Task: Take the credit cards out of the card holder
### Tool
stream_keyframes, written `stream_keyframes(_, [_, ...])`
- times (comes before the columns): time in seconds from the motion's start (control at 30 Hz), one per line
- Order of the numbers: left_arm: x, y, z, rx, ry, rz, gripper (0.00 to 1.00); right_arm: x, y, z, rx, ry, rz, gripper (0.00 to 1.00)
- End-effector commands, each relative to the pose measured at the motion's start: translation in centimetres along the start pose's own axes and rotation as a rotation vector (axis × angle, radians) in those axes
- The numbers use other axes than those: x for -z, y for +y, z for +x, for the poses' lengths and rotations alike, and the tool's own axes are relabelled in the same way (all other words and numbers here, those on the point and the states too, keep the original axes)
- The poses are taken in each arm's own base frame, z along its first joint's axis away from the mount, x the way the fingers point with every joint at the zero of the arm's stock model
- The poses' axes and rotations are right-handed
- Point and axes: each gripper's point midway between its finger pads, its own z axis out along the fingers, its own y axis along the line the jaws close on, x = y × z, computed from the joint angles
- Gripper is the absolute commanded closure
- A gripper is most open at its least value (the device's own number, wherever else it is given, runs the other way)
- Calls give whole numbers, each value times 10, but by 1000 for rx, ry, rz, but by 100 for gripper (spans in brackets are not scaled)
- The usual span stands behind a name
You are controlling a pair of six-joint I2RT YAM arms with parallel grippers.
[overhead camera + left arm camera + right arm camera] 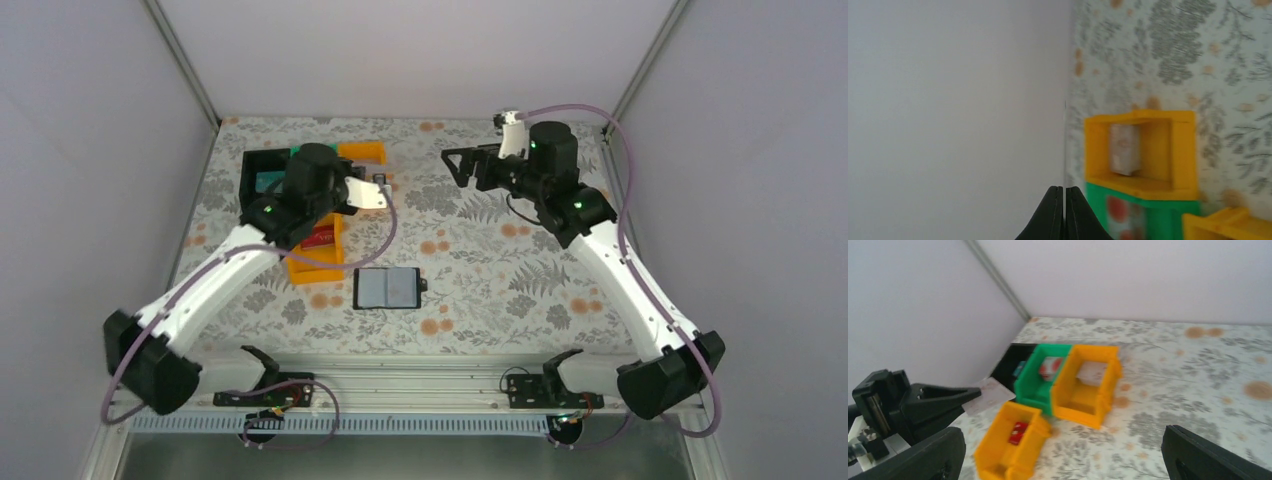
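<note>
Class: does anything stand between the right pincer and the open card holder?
Nothing visible does. Only bare patterned tablecloth lies between the right pincer and the card holder. In the top view, the orange trays sit off to the left of that path.

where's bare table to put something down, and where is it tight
Bare cloth: right of the card holder up to the right arm, and the far middle between the orange tray and the right gripper. Crowded: far left, trays clustered under the left arm.
</note>
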Motion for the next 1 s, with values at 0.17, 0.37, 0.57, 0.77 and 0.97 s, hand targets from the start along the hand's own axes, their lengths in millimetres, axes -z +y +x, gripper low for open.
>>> stream_keyframes(0.17, [-88,-29,43,198,130,203,98,-24,-67,32,-41,91,12,1])
stream_keyframes(0.37, [-148,-27,82,216,140,222,98,-36,-91,55,-53,161,59,1])
stream_keyframes(0.57, [-183,-44,104,167,118,258,98,-43,-119,56,-90,171,139,1])
stream_keyframes(0.77, [-224,-50,115,102,110,237,98,-45,-128,67,-129,195,164,1])
stream_keyframes(0.97, [-249,-65,141,163,186,253,98,-33,-125,63,-129,174,192,1])
